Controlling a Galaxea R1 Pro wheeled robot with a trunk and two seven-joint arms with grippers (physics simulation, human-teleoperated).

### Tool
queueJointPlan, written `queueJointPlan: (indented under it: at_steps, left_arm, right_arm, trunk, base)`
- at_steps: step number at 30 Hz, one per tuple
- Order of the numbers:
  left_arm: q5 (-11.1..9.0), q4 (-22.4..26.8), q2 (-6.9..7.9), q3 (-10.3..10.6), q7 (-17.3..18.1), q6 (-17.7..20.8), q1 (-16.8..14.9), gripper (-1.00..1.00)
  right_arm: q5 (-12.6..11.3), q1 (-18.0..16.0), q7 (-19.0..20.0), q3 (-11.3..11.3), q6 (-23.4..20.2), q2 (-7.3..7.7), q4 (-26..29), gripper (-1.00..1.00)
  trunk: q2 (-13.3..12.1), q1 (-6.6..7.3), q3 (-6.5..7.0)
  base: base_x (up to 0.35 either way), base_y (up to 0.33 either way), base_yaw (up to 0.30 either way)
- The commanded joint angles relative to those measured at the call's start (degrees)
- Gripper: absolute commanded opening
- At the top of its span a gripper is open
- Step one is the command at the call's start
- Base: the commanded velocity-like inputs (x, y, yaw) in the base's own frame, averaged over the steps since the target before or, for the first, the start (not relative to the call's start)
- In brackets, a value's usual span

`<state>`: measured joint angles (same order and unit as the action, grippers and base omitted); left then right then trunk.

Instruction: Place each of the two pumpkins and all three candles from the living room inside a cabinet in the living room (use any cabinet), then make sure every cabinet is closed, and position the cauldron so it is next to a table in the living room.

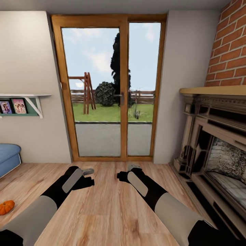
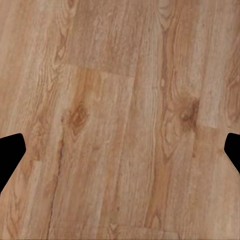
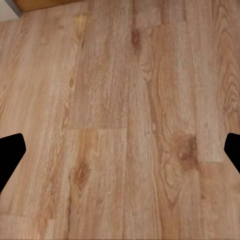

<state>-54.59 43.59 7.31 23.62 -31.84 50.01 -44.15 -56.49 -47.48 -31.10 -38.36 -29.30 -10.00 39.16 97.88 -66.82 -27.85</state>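
One orange pumpkin [image 1: 6, 206] lies on the wooden floor at the far left of the head view, well left of my left arm. My left gripper [image 1: 88, 171] and right gripper [image 1: 134, 167] hang side by side over bare floorboards in front of the glass door. In each wrist view the two dark fingertips [image 2: 10, 155] [image 3: 10, 156] stand far apart at the picture's edges with only floor between them, so both grippers are open and empty. The candles, cabinet, cauldron and table are out of view.
A wood-framed glass patio door [image 1: 112, 92] stands straight ahead. A fireplace [image 1: 218, 143] with a brick chimney fills the right side. A blue sofa corner [image 1: 8, 157] and a wall shelf [image 1: 24, 102] sit at the left. Wooden floor [image 1: 109, 212] lies between them.
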Motion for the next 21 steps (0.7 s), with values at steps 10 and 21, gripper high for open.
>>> queueJointPlan:
  at_steps: [10,21]
  left_arm:
    - [-0.6,0.1,0.08,0.3,-0.6,0.0,-0.1,1.0]
    - [-0.6,0.1,0.08,0.3,-0.7,0.0,0.0,1.0]
  right_arm:
    - [-0.3,-0.1,-0.5,-0.1,-0.1,0.0,0.0,1.0]
    - [-0.4,-0.1,-0.4,-0.1,-0.1,0.0,0.0,1.0]
  trunk:
    - [0.0,-0.03,-0.07]
    - [0.0,-0.03,-0.36]
  base:
    - [0.336,0.0,0.0]
    - [0.326,0.0,0.031]
